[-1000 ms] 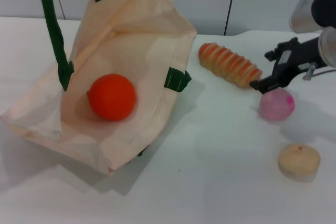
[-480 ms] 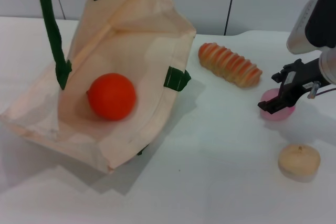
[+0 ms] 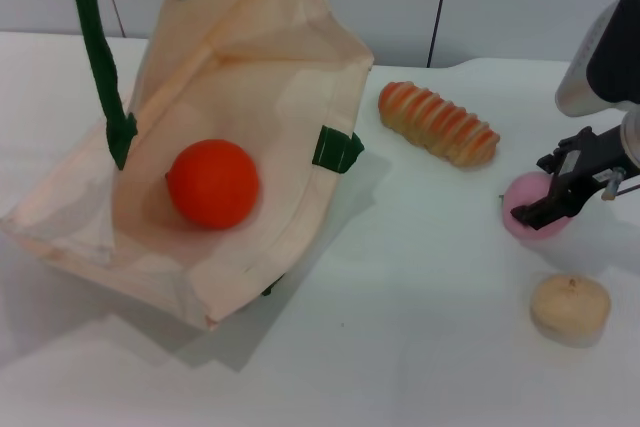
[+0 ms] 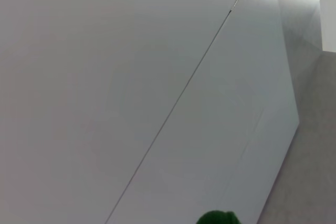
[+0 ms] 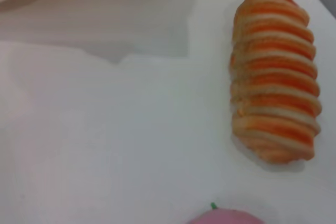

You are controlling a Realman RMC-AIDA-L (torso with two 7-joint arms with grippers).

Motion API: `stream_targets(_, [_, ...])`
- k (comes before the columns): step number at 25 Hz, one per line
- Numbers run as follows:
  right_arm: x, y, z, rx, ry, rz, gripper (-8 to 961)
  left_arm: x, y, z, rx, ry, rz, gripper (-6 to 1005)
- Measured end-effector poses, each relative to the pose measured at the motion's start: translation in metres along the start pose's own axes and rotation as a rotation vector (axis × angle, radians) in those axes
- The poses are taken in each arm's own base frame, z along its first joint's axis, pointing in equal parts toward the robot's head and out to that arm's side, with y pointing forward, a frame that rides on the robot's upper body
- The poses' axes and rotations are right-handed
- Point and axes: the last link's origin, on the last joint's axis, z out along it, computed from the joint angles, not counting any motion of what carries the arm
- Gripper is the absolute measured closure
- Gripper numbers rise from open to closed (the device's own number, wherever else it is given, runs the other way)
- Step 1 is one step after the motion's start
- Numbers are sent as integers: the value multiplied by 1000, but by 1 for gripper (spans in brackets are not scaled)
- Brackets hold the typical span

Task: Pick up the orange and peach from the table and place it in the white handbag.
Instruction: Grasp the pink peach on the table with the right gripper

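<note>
Cream-beige cloth, propped open toward the table's left edge with its dark green loop handles pulled up out of the top of the head view — that is the white handbag, and the glossy orange-red orange already lies inside it, so the first half of the job looks done. The small pale pink peach sits on the white table near the right edge, between the orange-and-cream striped roll toward the far edge and the pale tan round fruit toward the near edge. The right gripper is down on the peach, its dark fingers against the fruit; they have not clamped yet. The left gripper is not in sight. Left to do — lifting the peach and carrying it across into the bag.
</note>
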Motion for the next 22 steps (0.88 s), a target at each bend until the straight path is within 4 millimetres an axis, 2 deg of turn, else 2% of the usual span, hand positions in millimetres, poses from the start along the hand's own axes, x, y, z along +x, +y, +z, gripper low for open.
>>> stream_targets(6, [2,0,0,1,20,5,76,0,0,0,1,1,-1,880])
stream_targets(11, [2,1,0,-2,26,6,164,0,0,-1,4,1,-2,879])
stream_targets(22, [2,5,0,-24,40,-3,283,-1,-1,-3,10,3,-3,879])
